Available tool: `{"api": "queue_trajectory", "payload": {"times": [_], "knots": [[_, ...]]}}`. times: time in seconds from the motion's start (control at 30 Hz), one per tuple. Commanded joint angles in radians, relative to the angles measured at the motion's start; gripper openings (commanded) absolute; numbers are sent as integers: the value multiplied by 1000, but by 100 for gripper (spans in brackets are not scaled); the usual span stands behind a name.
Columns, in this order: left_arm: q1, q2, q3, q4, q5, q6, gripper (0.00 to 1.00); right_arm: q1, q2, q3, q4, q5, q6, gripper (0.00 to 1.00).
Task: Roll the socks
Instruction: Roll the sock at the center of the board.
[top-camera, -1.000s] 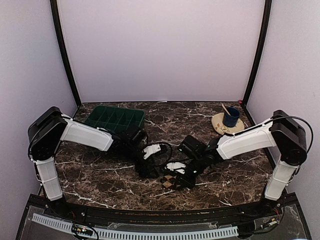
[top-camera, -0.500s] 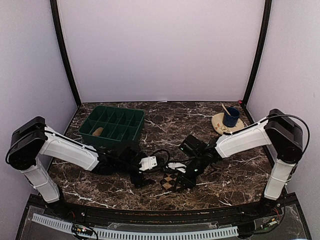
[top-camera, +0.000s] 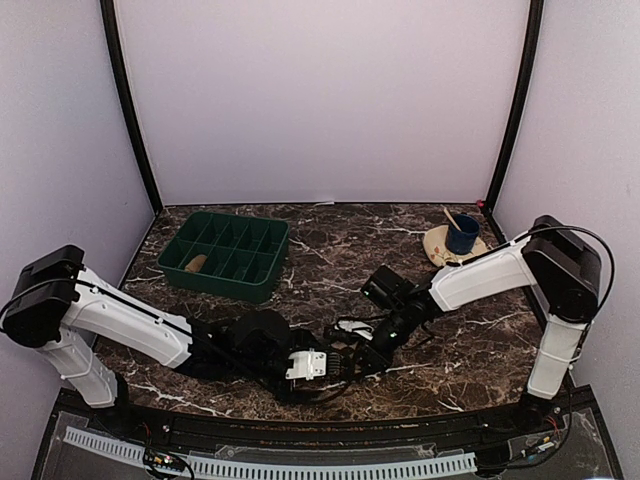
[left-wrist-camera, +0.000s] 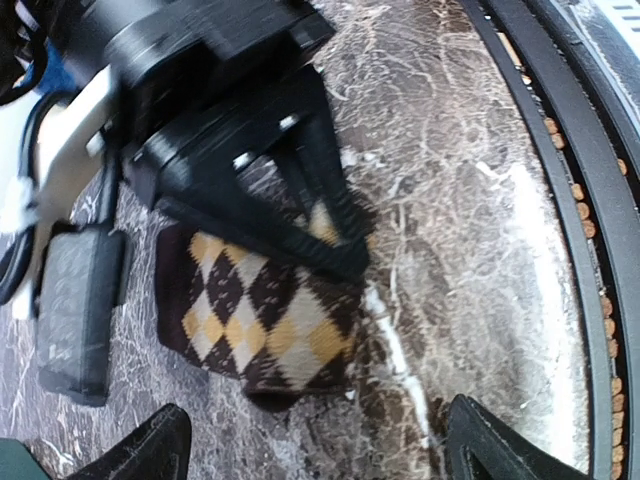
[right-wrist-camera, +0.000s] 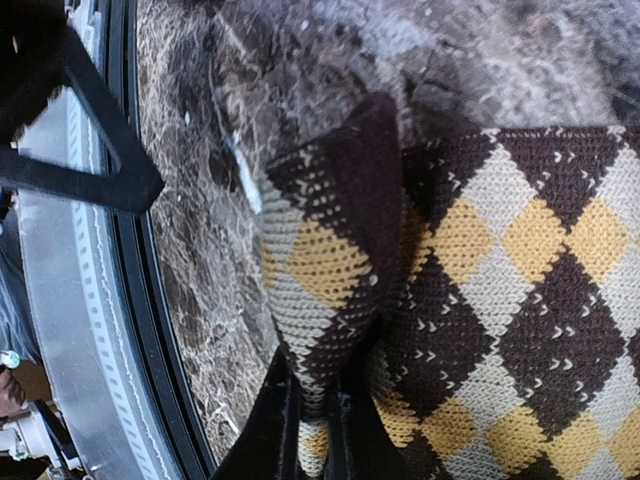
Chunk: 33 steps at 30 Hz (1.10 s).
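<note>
The brown-and-yellow diamond-checkered sock lies flat on the marble near the table's front edge. My right gripper is shut on a raised fold of that sock, and its black fingers show over the sock's far side in the left wrist view. My left gripper is open, with its two tips just short of the sock's near end and touching nothing. In the top view the two grippers, left and right, meet over the sock and hide most of it. The tan sock lies in the green tray.
The green compartment tray stands at the back left. A blue cup with a stick sits on a tan plate at the back right. The black front rail runs close beside the sock.
My left arm has swung from beside the tray down to the front edge, bringing its open gripper up to the checkered sock and uncovering the tan sock. The right gripper kept hold.
</note>
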Motion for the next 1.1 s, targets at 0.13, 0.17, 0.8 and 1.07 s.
{"api": "queue_trajectory", "payload": {"times": [0.13, 0.17, 0.8, 1.07], "knots": [[-49, 70, 31, 36, -95, 61, 85, -13, 20, 28, -4, -50, 8, 2], [-49, 84, 43, 38, -103, 68, 83, -14, 20, 30, -9, -53, 6, 2], [-50, 195, 120, 23, -138, 117, 45, -22, 40, 38, -37, -90, -20, 2], [-49, 213, 139, -32, -119, 121, 33, -30, 48, 47, -49, -105, -29, 2]]}}
